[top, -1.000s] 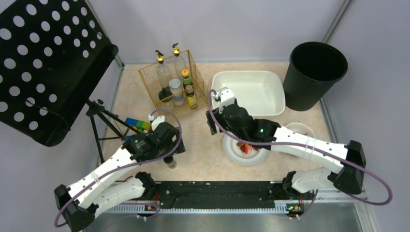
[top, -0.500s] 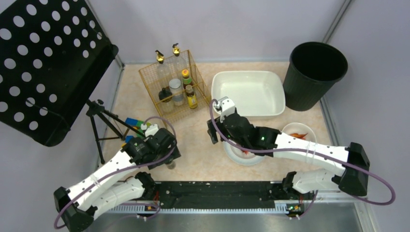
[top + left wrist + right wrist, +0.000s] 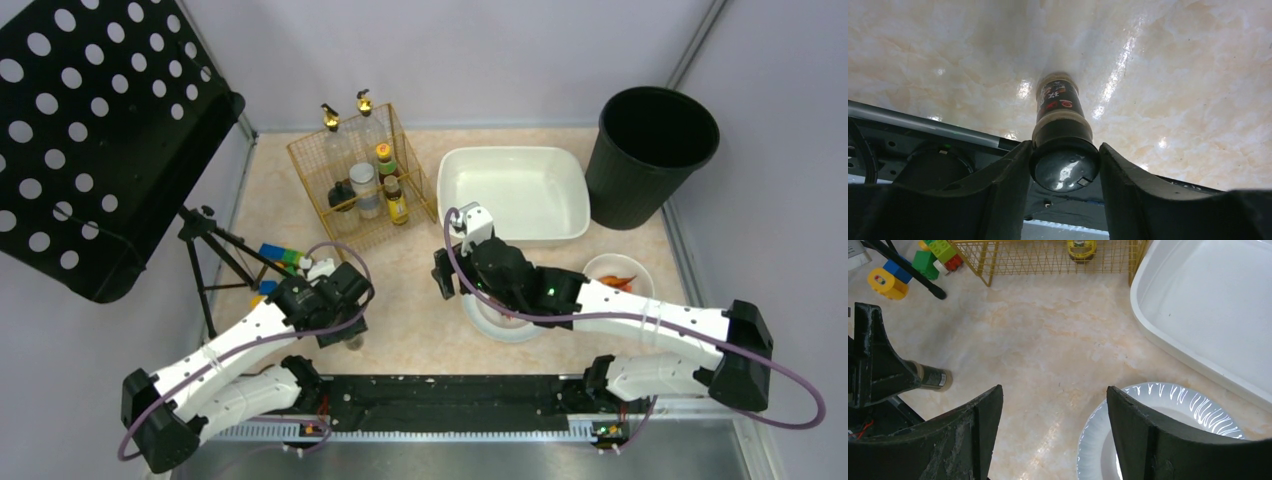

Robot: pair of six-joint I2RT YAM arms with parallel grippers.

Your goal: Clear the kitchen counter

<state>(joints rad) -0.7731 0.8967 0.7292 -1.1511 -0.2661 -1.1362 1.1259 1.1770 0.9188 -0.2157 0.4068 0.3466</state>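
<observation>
A dark spice bottle (image 3: 1062, 112) with a black cap stands upright on the kitchen counter (image 3: 410, 300), near its front edge. My left gripper (image 3: 1064, 150) has come down over the bottle, and both fingers press the sides of its cap. The top view shows that gripper (image 3: 345, 335) over the bottle (image 3: 352, 343). Open and holding nothing, my right gripper (image 3: 1054, 395) hovers over the bare counter at the left rim of a white ribbed plate (image 3: 1168, 405). From above, this gripper (image 3: 445, 275) is left of the plate (image 3: 500, 325).
A white tub (image 3: 515, 190) and a black bin (image 3: 650, 150) stand at the back right. A wire basket (image 3: 360, 175) of bottles is at the back. Toy blocks (image 3: 283, 257) lie by a tripod (image 3: 215, 250). A small bowl (image 3: 617, 272) sits right of the plate.
My left gripper has sunk onto the bottle and its jaws have closed from wide open onto the cap. The right arm has drifted slightly right and toward the front.
</observation>
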